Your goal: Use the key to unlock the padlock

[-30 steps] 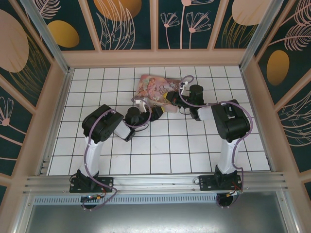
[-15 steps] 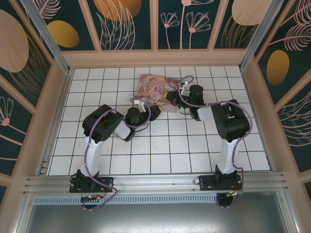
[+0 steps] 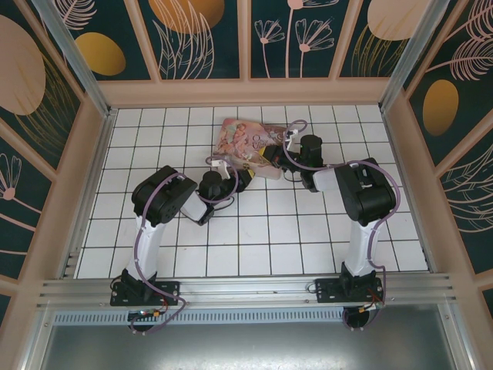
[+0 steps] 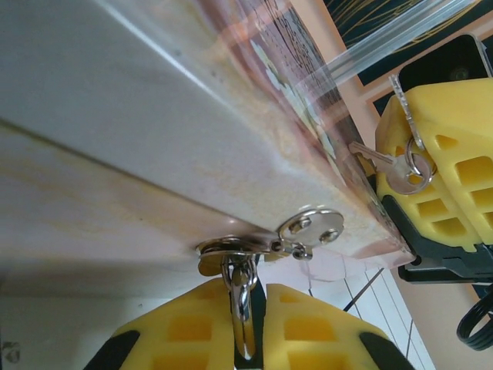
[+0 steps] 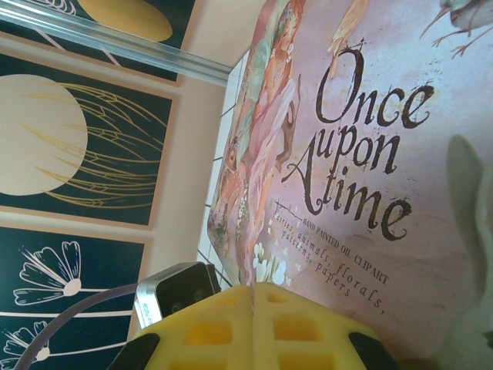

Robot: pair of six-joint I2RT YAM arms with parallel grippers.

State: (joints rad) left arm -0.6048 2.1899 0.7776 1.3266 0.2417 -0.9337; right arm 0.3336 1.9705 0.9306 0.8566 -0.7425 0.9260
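The padlock [image 4: 241, 297] hangs by its thin silvery shackle from the hasp [image 4: 312, 227] on the pink tin box [image 4: 154, 116]. My left gripper [image 4: 260, 291] is shut on it just under the box edge, and its yellow pads hide the lock's body. In the left wrist view the small silvery key [image 4: 370, 157] with its ring lies pinched at the tip of my right gripper's yellow fingers [image 4: 447, 154], to the right of the hasp. My right gripper [image 5: 253, 291] has its jaws pressed together, facing the box lid. From above, both grippers [image 3: 240, 176] [image 3: 271, 158] meet at the box's near edge.
The tin box [image 3: 243, 139] lies on the white tiled floor [image 3: 254, 231] towards the back, between the two arms. Patterned walls enclose the floor on three sides. A metal rail [image 3: 246, 289] runs along the near edge by the arm bases.
My left gripper's jaws have closed onto the padlock. Both arms have hardly moved, and the right gripper has stayed shut.
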